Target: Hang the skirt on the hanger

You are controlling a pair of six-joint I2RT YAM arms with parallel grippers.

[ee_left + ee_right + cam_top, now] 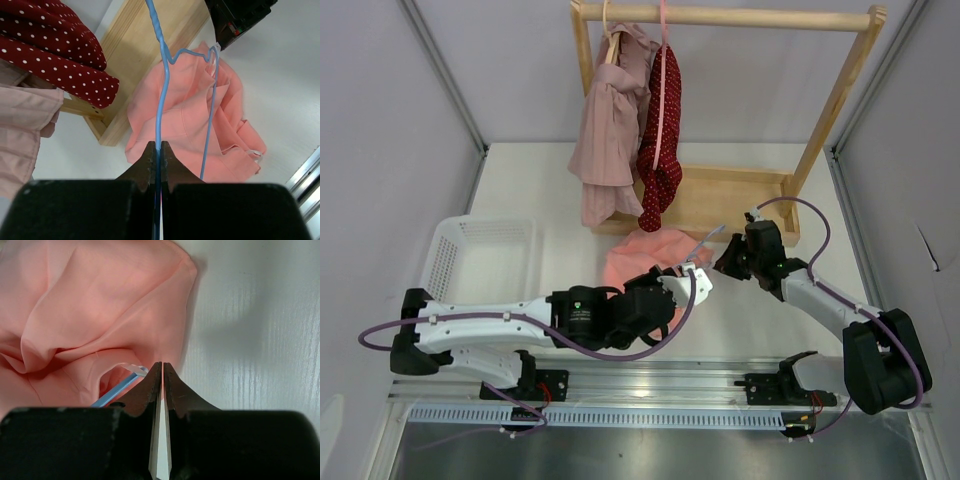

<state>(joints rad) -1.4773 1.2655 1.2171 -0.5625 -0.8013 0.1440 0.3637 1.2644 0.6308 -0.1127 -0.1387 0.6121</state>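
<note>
Threading step, judged under way: salmon-pink soft cloth skirt [640, 258] is crumpled on the white counter [740, 320], with the thin light-blue wire hanger [159, 105] over it, clamped in the closed left tool [157, 145]. The right tool [162, 365], jaws together, is set at the skirt's 3 o'clock edge; the waistband's white loop is already pinched.

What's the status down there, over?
Left gripper shut on thin light-blue wire hanger. Right gripper shut on salmon-pink cloth skirt. Skirt crumpled on table, not hung. Wooden rack base close.
</note>
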